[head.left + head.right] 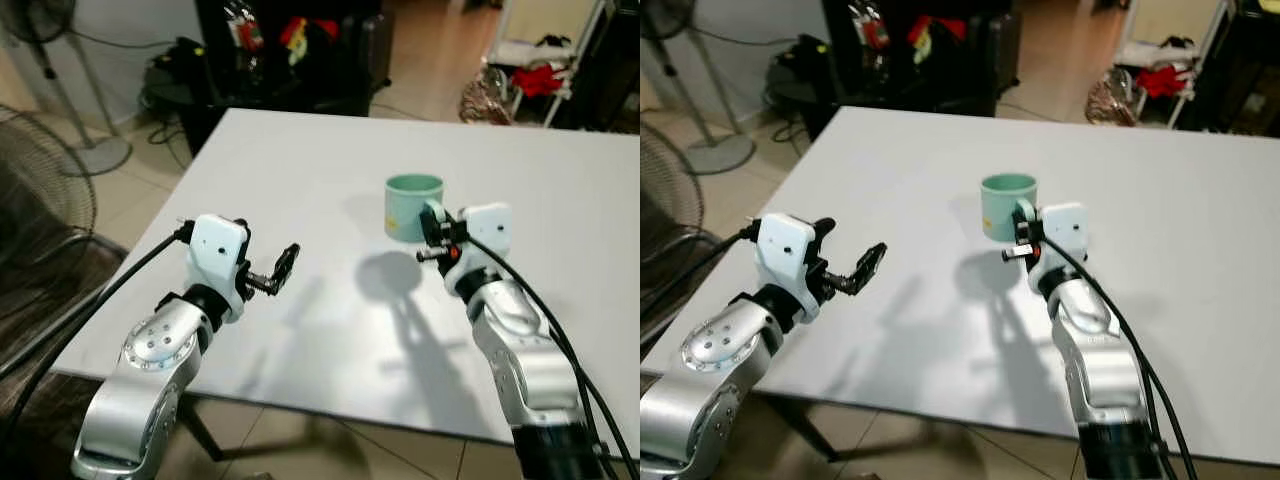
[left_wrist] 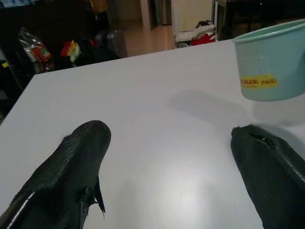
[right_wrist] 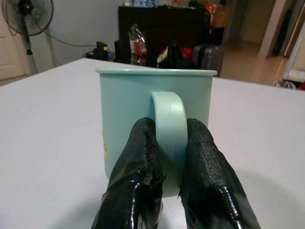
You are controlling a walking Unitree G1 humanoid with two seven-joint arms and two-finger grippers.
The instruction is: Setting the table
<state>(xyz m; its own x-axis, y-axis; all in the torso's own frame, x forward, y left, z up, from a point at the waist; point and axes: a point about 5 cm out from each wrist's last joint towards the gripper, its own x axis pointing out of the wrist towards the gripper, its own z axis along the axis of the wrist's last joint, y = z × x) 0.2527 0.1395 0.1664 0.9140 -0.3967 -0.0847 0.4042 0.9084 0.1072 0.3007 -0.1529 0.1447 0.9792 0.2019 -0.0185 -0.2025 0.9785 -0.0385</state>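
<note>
A pale green mug (image 1: 412, 205) is held upright in the air above the white table (image 1: 300, 180). My right gripper (image 1: 432, 222) is shut on the mug's handle (image 3: 169, 129), with one black finger on each side of it. A yellow label shows on the mug's side (image 2: 258, 81). My left gripper (image 1: 283, 268) hovers low over the table's near left part, well left of the mug, open with nothing between its fingers (image 2: 71, 167).
A standing fan (image 1: 50, 30) and a wire fan guard (image 1: 40, 190) are at the left. Dark furniture with bags (image 1: 290, 50) stands beyond the table's far edge. A rack with clothes (image 1: 540, 70) is at the far right.
</note>
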